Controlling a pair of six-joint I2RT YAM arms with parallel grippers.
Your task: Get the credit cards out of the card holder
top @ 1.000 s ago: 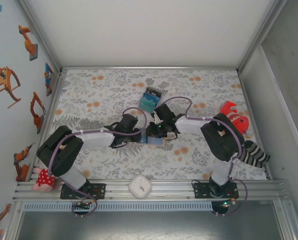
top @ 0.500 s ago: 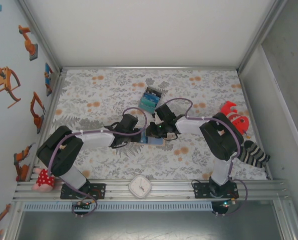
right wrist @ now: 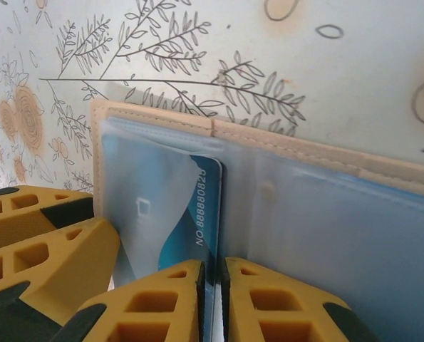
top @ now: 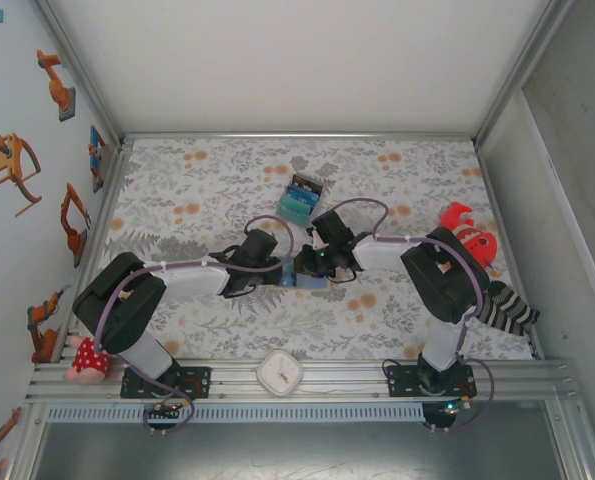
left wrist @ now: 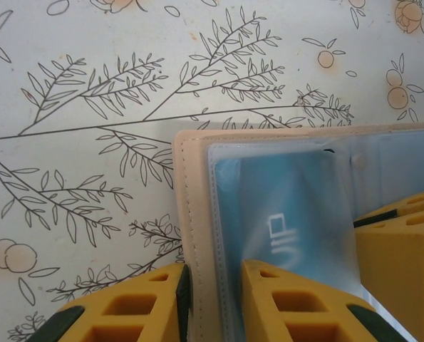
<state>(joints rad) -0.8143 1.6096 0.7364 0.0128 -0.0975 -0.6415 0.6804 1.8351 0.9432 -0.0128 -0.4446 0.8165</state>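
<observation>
- Right gripper (right wrist: pixel 213 274): jaws nearly together, pinched on the edge of a blue card (right wrist: pixel 183 235) under the clear sleeve (right wrist: pixel 304 235).
- Left gripper (left wrist: pixel 213 271): narrow, clamped on the tan border of the holder (left wrist: pixel 190 214).
- Holder: open, pale blue inside up, lying mid-table between both grippers.
- Underneath: floral table (top: pixel 197 200).
- Near, toward the back: teal-and-black block (top: pixel 299 200).
- Well apart, on the front rail: white clock (top: pixel 279 373).
</observation>
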